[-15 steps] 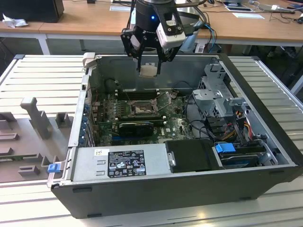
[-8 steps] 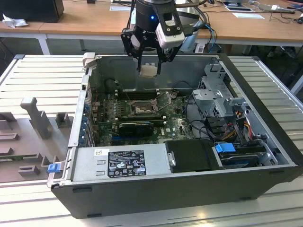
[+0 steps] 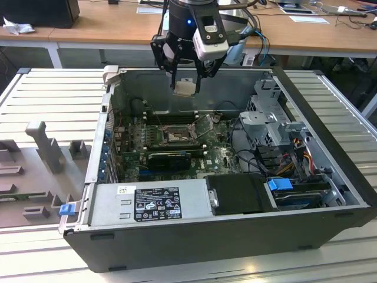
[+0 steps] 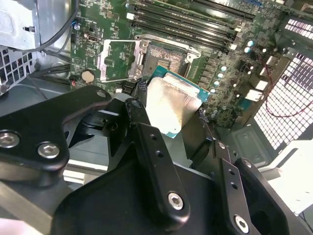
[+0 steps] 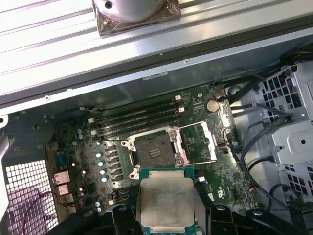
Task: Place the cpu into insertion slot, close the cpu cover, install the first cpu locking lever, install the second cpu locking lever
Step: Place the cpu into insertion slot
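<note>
While above the open insertion slot, cpu clamped between 2 fingers

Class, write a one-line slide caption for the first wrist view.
Gripper holds the cpu above the open insertion slot, cpu cover swung aside.

Hand grips cpu w/ insertion slot beyond, cpu cover open.

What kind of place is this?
Probably a robotics lab or workshop: an open computer case sits on a slatted metal table, the gripper holds the cpu above it, and wooden desks stand behind.
</note>
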Robot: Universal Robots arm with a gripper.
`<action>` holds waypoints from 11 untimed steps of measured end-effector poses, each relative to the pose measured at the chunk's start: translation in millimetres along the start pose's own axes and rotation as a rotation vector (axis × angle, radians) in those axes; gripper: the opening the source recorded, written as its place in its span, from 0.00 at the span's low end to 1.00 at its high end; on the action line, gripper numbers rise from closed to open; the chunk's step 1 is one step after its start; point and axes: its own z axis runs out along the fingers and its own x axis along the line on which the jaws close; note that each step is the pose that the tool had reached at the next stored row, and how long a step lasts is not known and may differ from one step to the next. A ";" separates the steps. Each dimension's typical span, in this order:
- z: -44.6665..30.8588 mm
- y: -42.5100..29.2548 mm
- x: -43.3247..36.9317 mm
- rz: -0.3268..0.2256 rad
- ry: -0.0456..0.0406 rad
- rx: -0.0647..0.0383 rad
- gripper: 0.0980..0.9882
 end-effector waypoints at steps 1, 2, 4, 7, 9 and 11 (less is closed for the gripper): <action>0.0 0.0 0.0 0.005 -0.0004 0.000 0.48; 0.0 0.0 0.0 0.010 -0.0009 0.000 0.48; 0.0 0.0 0.0 0.016 -0.0014 0.000 0.48; 0.0 0.0 0.0 0.023 -0.0020 0.000 0.48; 0.0 0.0 0.0 0.028 -0.0025 -0.001 0.48; 0.0 0.0 0.0 0.033 -0.0030 -0.001 0.48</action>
